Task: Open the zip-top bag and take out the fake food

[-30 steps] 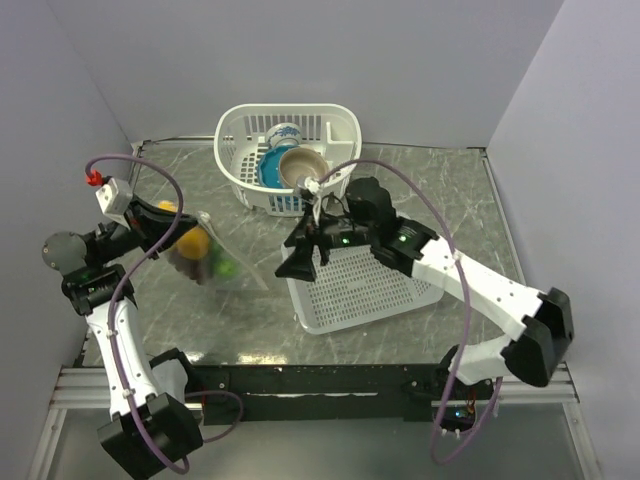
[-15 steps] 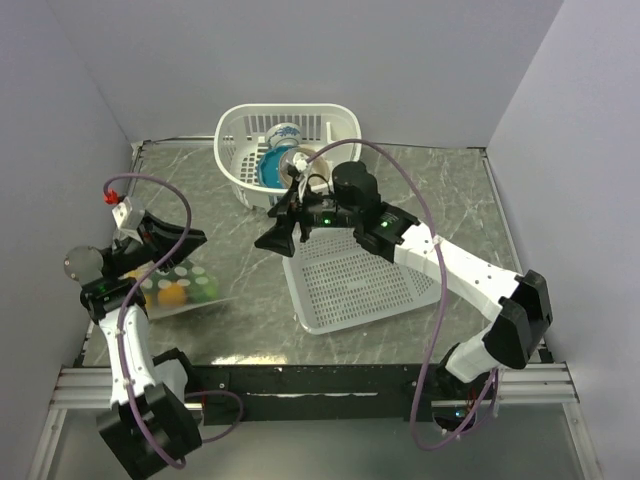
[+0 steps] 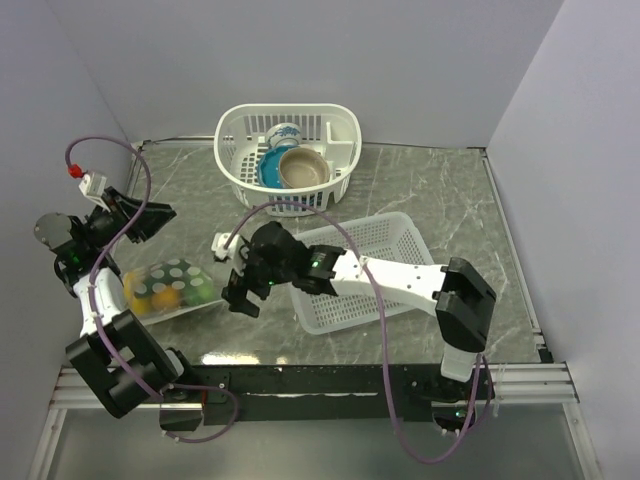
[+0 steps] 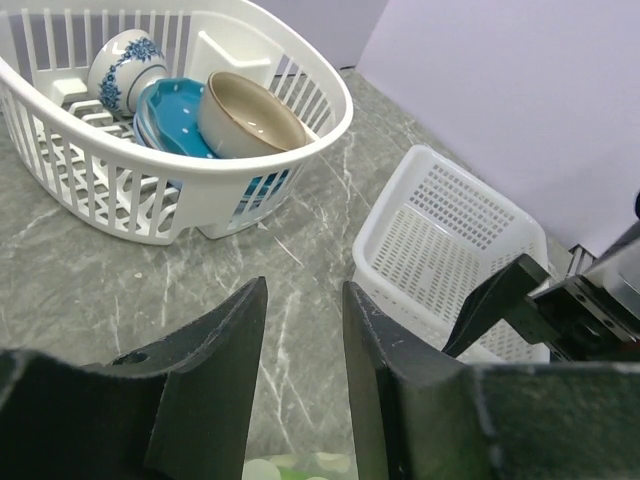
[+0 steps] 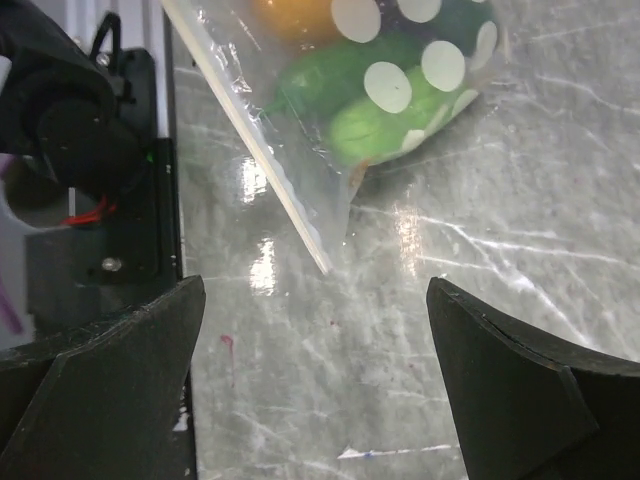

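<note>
Two arms reach over the marble table [image 3: 440,190]. From above, the zip-top bag [image 3: 172,283] lies flat at the table's near left with the fake food [image 3: 170,296] inside. The right gripper [image 3: 240,298] hovers just beside its right edge, and the left gripper [image 3: 160,216] hangs beyond it.

Left wrist: fingers [image 4: 210,350] narrowly apart and empty, with the dish basket [image 4: 200,190] and flat mesh basket [image 4: 440,240] ahead.

Right wrist: fingers [image 5: 110,370] spread wide, empty, over the corner of the bag's zip strip [image 5: 255,150].

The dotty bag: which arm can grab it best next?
Probably right: the right gripper is open beside the zip-top bag, facing its zip edge; the left gripper is raised, pointing toward the baskets.
</note>
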{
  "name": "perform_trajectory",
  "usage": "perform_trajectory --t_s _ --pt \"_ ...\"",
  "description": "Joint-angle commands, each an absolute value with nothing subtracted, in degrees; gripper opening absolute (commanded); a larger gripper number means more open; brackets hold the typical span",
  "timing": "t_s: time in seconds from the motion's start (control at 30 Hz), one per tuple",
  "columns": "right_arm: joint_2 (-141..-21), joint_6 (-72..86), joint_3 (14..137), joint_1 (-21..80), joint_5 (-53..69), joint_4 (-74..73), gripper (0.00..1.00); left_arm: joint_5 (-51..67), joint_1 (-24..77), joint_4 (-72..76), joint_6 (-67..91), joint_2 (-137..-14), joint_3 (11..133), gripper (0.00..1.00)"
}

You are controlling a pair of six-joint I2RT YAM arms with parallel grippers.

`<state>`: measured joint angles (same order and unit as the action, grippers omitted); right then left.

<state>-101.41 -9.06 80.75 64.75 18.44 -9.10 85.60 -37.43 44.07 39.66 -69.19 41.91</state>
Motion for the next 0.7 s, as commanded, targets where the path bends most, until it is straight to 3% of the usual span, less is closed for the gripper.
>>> perform_trajectory --t_s 0.0,0.17,0.37,0.47,0.67 --pt "-102.3 -17.2 85.5 67.1 11.0 -6.6 1.0 96.9 -37.6 39.7 33.4 -68.6 43.3 0.42" --pt "-106.4 -24.9 89.0 70.9 0.7 -1.6 1.0 96.9 -37.6 37.8 33.7 -69.4 44.5 0.42" --pt "-112.9 -28.4 96.4 72.6 4.6 -5.2 1.0 96.9 -37.8 29.4 30.0 -69.1 47.0 0.53" --pt "-114.9 -27.9 99.1 73.2 7.6 -7.5 1.0 96.8 -37.9 27.4 29.1 -69.4 47.8 0.64" --pt "-115.2 -28.5 99.8 75.5 7.6 -10.1 1.0 96.3 -38.1 29.4 31.7 -70.3 47.6 0.67"
